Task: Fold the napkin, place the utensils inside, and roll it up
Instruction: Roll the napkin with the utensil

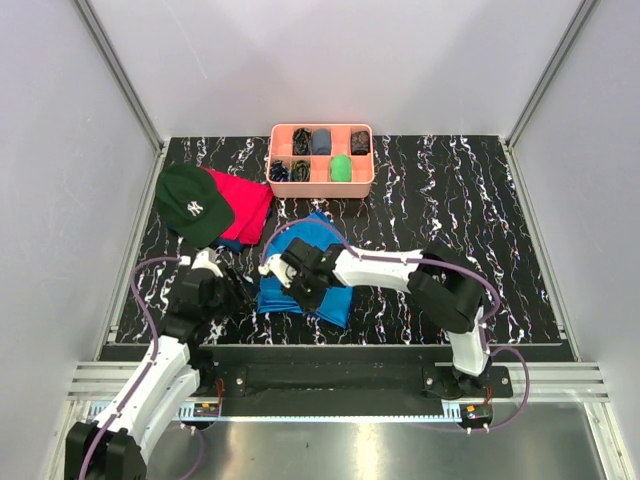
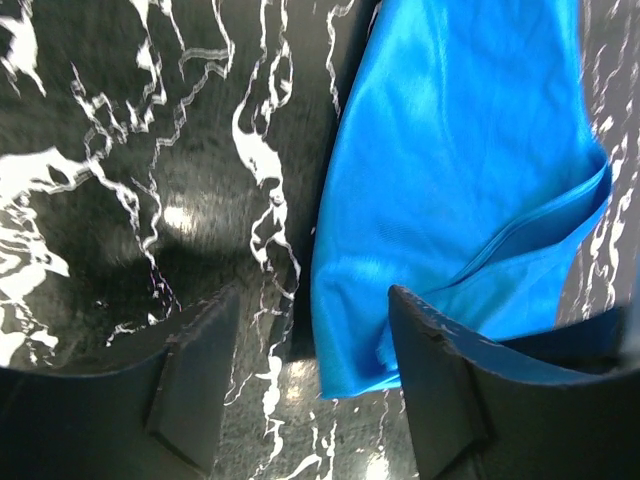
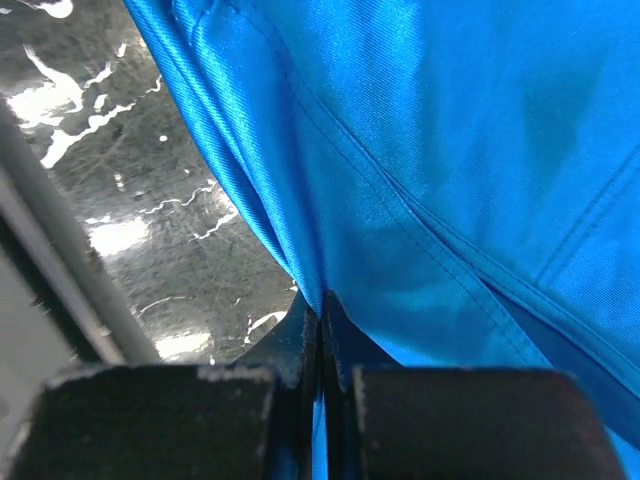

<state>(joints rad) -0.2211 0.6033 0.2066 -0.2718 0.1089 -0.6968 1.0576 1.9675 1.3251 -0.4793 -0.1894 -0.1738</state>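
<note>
While the napkin (image 1: 338, 303) lies bunched in the middle of the table (image 1: 480, 200), near the arms, the step in hand looks like the folding one. The right tool (image 3: 320, 303) is pinched tight on a fold of the blue cloth at its front edge, near the middle. The left tool (image 2: 315, 345) stands wide and holds nothing. The napkin's left edge lies between its two fingers, low by the table.

I think the next move needs the right tool to carry its pinched bit across and lay it down flat, so the edges meet. The cloth is thin and slippery, so it could slide or crease. The left tool may have to press the other side down.

Now the count. One blue napkin. One red cloth (image 1: 250, 200) and one dark green cap (image 1: 192, 205), far and to the left. One pink tray (image 1: 372, 160) at the far side, with small things in its boxes. Two arms, two tools. I cannot pick out the utensils for sure, so I count none.
</note>
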